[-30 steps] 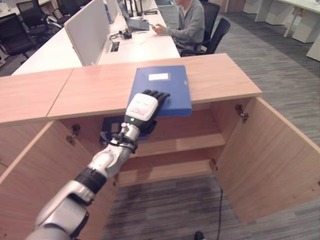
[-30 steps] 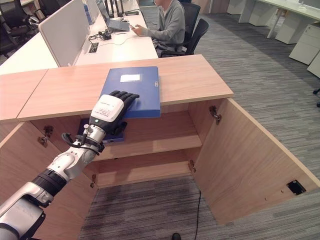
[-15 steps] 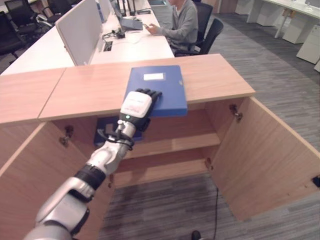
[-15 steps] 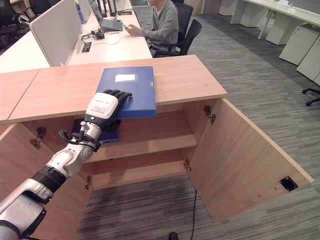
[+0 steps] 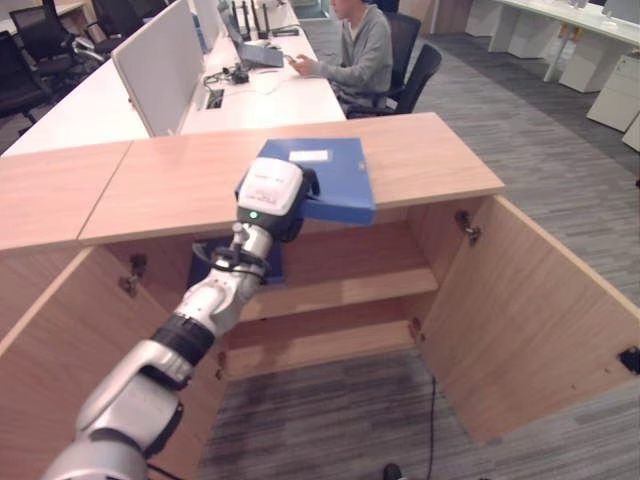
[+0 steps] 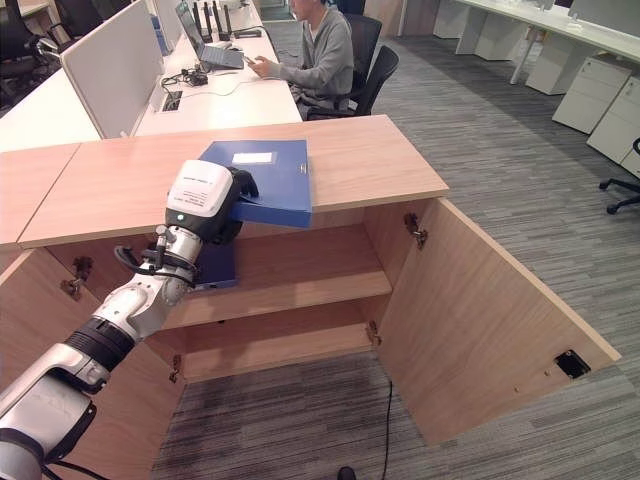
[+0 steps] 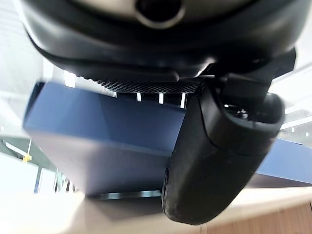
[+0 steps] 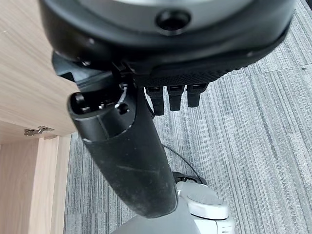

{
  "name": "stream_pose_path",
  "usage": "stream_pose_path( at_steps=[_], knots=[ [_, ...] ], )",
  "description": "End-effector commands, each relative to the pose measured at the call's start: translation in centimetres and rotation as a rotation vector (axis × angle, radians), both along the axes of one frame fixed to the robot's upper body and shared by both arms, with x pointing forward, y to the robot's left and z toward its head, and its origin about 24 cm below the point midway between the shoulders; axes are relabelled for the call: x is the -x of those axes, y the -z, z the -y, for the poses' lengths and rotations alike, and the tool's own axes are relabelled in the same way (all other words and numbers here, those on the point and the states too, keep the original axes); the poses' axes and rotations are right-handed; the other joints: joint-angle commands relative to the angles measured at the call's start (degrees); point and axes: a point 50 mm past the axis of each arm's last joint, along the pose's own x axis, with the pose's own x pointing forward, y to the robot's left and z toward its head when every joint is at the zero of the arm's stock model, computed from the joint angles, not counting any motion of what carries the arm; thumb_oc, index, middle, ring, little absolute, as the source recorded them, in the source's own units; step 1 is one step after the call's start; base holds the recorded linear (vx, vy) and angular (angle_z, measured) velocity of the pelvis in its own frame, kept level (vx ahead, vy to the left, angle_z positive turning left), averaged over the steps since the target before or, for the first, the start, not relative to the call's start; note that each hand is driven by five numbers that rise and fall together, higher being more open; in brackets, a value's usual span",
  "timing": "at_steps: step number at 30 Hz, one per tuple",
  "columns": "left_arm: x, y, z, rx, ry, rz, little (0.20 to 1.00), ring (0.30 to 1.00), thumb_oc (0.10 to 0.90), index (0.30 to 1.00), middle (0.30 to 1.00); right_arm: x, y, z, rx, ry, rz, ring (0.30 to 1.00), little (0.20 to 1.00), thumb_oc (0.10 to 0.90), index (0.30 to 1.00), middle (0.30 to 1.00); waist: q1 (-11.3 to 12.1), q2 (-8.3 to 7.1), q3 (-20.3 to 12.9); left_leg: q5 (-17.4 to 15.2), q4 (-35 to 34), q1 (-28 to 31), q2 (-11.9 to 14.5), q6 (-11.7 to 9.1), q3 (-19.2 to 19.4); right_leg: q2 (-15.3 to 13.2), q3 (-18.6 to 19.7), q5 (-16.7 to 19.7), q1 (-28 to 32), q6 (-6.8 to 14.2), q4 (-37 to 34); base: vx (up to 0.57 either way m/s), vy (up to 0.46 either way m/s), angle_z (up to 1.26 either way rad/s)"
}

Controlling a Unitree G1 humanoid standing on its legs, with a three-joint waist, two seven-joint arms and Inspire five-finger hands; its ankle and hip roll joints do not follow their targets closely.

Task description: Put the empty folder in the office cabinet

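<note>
We grip the blue folder [image 5: 325,178] at its near edge with our left hand [image 5: 272,196], lifting it off the cabinet top [image 5: 430,160]. Held off-centre beyond our fingers, it may pivot and slip. Our right hand [image 8: 146,161] hangs relaxed, empty.

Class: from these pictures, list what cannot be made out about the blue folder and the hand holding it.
- Folder contents: it is closed, so empty or not is unknown.
- Left hand: fingers hidden behind its own back in the eye views.
- Second folder on the cabinet shelf: mostly covered by the arm.
</note>
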Motion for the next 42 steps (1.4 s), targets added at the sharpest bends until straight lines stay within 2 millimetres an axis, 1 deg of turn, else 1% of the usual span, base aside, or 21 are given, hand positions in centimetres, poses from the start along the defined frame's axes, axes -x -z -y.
stream_pose_path(
  at_steps=[1,4,7,8,14,15,16,20,21,22,24,26,28,29,30,35,37,38,40,41,42],
  knots=[
    [-1.2,-8.1,0.0,0.116,0.013,0.195,0.300,0.300,0.400,0.300,0.300,-1.5,-0.8,2.0,0.059,0.016,0.044,0.900,0.900,0.800,0.900,0.900,0.84,1.25,-0.59,-3.54,-0.06,3.12,8.29,-7.34,-0.35,-4.11,0.31,-7.12,3.44,7.45,0.87,0.00,0.000,0.00],
    [-0.4,-9.1,0.0,0.176,0.050,0.241,0.300,0.300,0.400,0.300,0.300,-1.4,-0.8,1.9,0.053,0.029,0.042,0.900,0.900,0.800,0.900,0.900,1.43,1.26,-0.52,-3.35,-0.06,2.98,8.31,-7.36,-0.74,-4.09,0.04,-7.20,3.59,7.32,0.92,0.00,0.000,0.00],
    [-0.2,-9.5,0.0,0.189,0.063,0.256,0.300,0.300,0.400,0.300,0.300,-1.4,-0.8,1.9,0.051,0.028,0.040,0.900,0.900,0.800,0.900,0.900,1.53,1.32,-0.52,-3.30,-0.06,2.88,8.32,-7.38,-0.92,-4.11,-0.08,-7.23,3.65,7.31,0.92,0.00,0.000,0.00],
    [0.6,-10.5,0.0,0.209,0.092,0.303,0.300,0.300,0.400,0.300,0.300,-1.4,-0.7,1.8,0.048,0.032,0.040,0.900,0.900,0.800,0.900,0.900,1.90,1.35,-0.53,-3.24,-0.06,2.74,8.31,-7.37,-1.13,-4.17,-0.23,-7.25,3.67,7.29,0.92,-0.01,-0.004,0.03],
    [3.5,-13.8,-0.1,0.322,0.211,0.462,0.300,0.300,0.400,0.300,0.300,-1.5,-0.6,1.5,0.034,0.026,0.037,0.900,0.900,0.800,0.900,0.900,3.10,1.65,-0.61,-3.04,-0.06,2.45,8.09,-7.36,-1.92,-4.18,-0.88,-7.46,4.05,7.07,0.83,0.00,-0.004,0.02],
    [3.5,-13.8,-0.1,0.322,0.210,0.461,0.300,0.300,0.400,0.300,0.300,-1.5,-0.7,1.6,0.034,0.025,0.037,0.900,0.900,0.800,0.900,0.900,3.03,1.68,-0.62,-3.04,-0.06,2.44,8.10,-7.36,-1.93,-4.18,-0.90,-7.46,4.06,7.07,0.83,-0.01,-0.004,0.04],
    [4.5,-14.6,-0.3,0.367,0.250,0.510,0.300,0.300,0.400,0.300,0.300,-1.5,-0.6,1.3,0.025,0.026,0.036,0.900,0.900,0.800,0.900,0.900,3.67,1.69,-0.67,-3.00,-0.06,2.34,7.98,-7.31,-2.15,-4.18,-1.15,-7.47,4.18,7.00,0.80,0.00,-0.010,0.08],
    [7.1,-16.1,-0.9,0.453,0.351,0.600,0.300,0.300,0.400,0.300,0.300,-1.5,-0.5,1.0,0.013,0.023,0.034,0.900,0.900,0.800,0.900,0.900,4.73,1.80,-0.85,-2.75,-0.06,2.10,7.94,-7.29,-2.65,-4.26,-1.54,-7.48,4.41,6.88,0.72,0.00,-0.009,0.04],
    [7.2,-16.0,-1.0,0.455,0.349,0.599,0.300,0.300,0.400,0.300,0.300,-1.5,-0.5,1.1,0.014,0.020,0.033,0.900,0.900,0.800,0.900,0.900,4.59,1.88,-0.89,-2.75,-0.06,2.11,7.94,-7.29,-2.65,-4.26,-1.54,-7.48,4.41,6.87,0.73,-0.01,-0.017,0.06],
    [8.5,-16.3,-1.6,0.512,0.403,0.623,0.300,0.300,0.400,0.300,0.300,-1.5,-0.4,0.9,0.008,0.017,0.030,0.900,0.900,0.800,0.900,0.900,5.28,1.95,-0.96,-2.60,-0.06,1.96,7.86,-7.28,-2.89,-4.27,-1.69,-7.50,4.50,6.81,0.66,-0.01,-0.017,0.08],
    [9.8,-16.2,-2.2,0.607,0.478,0.623,0.300,0.300,0.400,0.300,0.300,-1.6,-0.4,0.8,0.000,0.021,0.035,0.900,0.900,0.800,0.900,0.900,5.91,2.02,-0.83,-1.72,-0.06,1.46,7.79,-7.19,-3.09,-4.25,-1.87,-6.86,4.20,6.68,0.59,-0.03,-0.017,0.06],
    [10.8,-15.6,-3.0,0.721,0.573,0.579,0.300,0.300,0.400,0.300,0.300,-1.8,-0.5,1.0,-0.002,0.021,0.040,0.900,0.900,0.800,0.900,0.900,6.31,2.32,-1.03,-2.19,-0.06,1.58,7.74,-7.30,-3.33,-4.31,-2.00,-7.39,4.45,6.70,0.51,0.01,-0.009,0.02],
    [11.7,-14.8,-3.8,0.845,0.684,0.490,0.300,0.300,0.400,0.300,0.300,-2.0,-0.6,1.2,-0.005,0.018,0.044,0.900,0.900,0.800,0.900,0.900,6.83,2.43,-0.99,-2.04,-0.06,1.41,7.70,-7.29,-3.50,-4.32,-2.15,-7.36,4.48,6.67,0.50,-0.03,-0.008,0.09],
    [12.1,-14.3,-4.2,0.904,0.732,0.442,0.300,0.300,0.400,0.300,0.300,-2.1,-0.6,1.2,-0.011,0.017,0.045,0.900,0.900,0.800,0.900,0.900,7.24,2.53,-0.75,-1.34,-0.06,1.08,7.62,-7.18,-3.59,-4.39,-2.25,-6.75,4.25,6.56,0.54,0.00,0.000,0.00],
    [12.5,-13.6,-4.8,0.978,0.792,0.377,0.300,0.300,0.400,0.300,0.300,-2.2,-0.7,1.3,-0.012,0.006,0.041,0.900,0.900,0.800,0.900,0.900,7.40,2.72,-0.88,-1.95,-0.06,1.30,7.64,-7.30,-3.70,-4.43,-2.29,-7.32,4.57,6.65,0.51,0.00,0.000,0.00],
    [12.9,-9.6,-6.5,1.258,0.878,0.142,0.300,0.300,0.400,0.300,0.300,-2.4,-0.6,0.9,-0.049,-0.016,0.039,0.900,0.900,0.800,0.900,0.900,8.38,2.99,-0.60,-2.07,-0.06,1.36,7.51,-7.31,-4.28,-4.44,-2.80,-7.43,5.15,6.40,0.43,0.01,-0.003,0.08],
    [13.1,-7.1,-7.1,1.391,0.888,0.035,0.300,0.300,0.400,0.300,0.300,-3.4,-0.7,0.2,-0.090,-0.003,0.086,0.900,0.900,0.800,0.900,0.900,9.23,3.04,-0.34,-2.08,-0.06,1.24,7.49,-7.32,-4.67,-4.46,-3.19,-7.45,5.25,6.27,0.42,0.01,0.006,0.04],
    [13.2,-7.1,-7.1,1.393,0.888,0.033,0.300,0.300,0.400,0.300,0.300,-3.4,-0.7,0.2,-0.090,-0.005,0.084,0.900,0.900,0.800,0.900,0.900,9.14,3.09,-0.43,-2.09,-0.06,1.25,7.49,-7.32,-4.66,-4.46,-3.19,-7.45,5.26,6.27,0.42,0.01,0.009,0.03],
    [13.3,-5.4,-7.3,1.491,0.897,-0.031,0.300,0.300,0.400,0.300,0.300,-4.8,-0.9,-0.8,-0.156,0.034,0.163,0.900,0.900,0.800,0.900,0.900,9.56,3.11,-0.31,-2.14,-0.06,1.10,7.43,-7.26,-4.94,-4.45,-3.32,-7.54,5.33,6.14,0.41,0.00,0.008,0.08],
    [13.4,-4.9,-7.3,1.528,0.905,-0.052,0.300,0.300,0.400,0.300,0.300,-5.4,-1.0,-1.3,-0.196,0.066,0.202,0.900,0.900,0.800,0.900,0.900,9.71,3.08,-0.24,-2.14,-0.06,1.04,7.42,-7.26,-5.01,-4.44,-3.34,-7.53,5.32,6.11,0.42,0.00,0.008,0.11],
    [13.4,-3.9,-7.2,1.590,0.919,-0.085,0.300,0.300,0.400,0.300,0.300,-6.7,-1.3,-2.6,-0.315,0.167,0.301,0.900,0.900,0.800,0.900,0.900,9.87,3.00,-0.24,-2.15,-0.06,1.01,7.42,-7.27,-5.12,-4.39,-3.37,-7.52,5.34,6.04,0.43,0.01,0.012,0.06]
  ],
)
